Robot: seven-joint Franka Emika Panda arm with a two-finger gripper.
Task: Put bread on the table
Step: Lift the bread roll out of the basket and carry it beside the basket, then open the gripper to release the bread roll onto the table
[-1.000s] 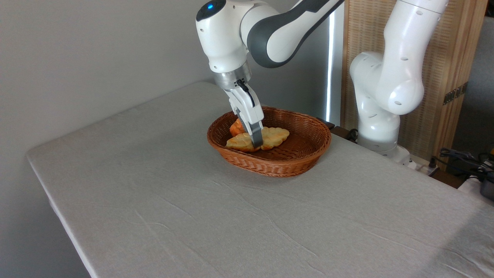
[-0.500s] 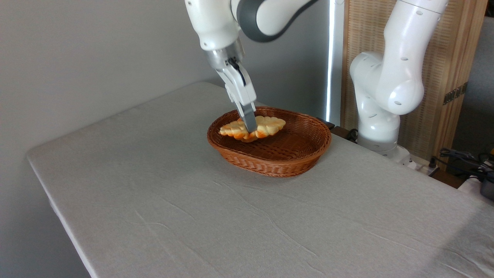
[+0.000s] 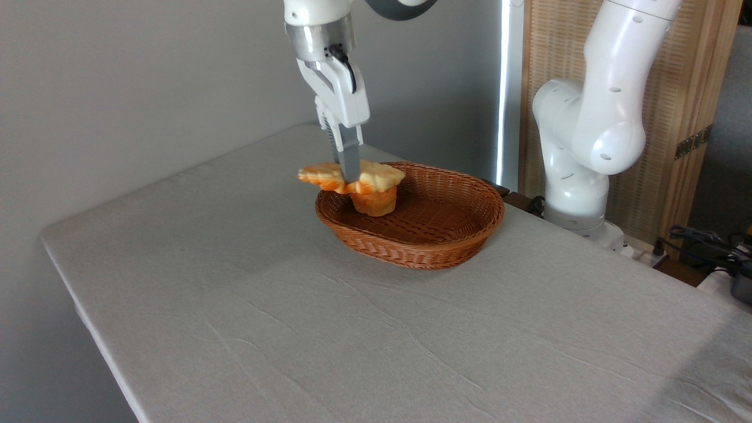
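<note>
Between the grey fingers [image 3: 350, 160] of the white gripper [image 3: 349, 170], the bread [image 3: 382, 175] is pale yellow with golden-orange knobs. Just below the fingertips sits an orange bun [image 3: 374, 202] in a brown woven basket [image 3: 435, 247]. Under all lies the light grey table [image 3: 264, 305] cloth.

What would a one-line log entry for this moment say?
end effector: shut on bread | bread: airborne above basket rim | bun: in basket | table: awaiting bread
</note>
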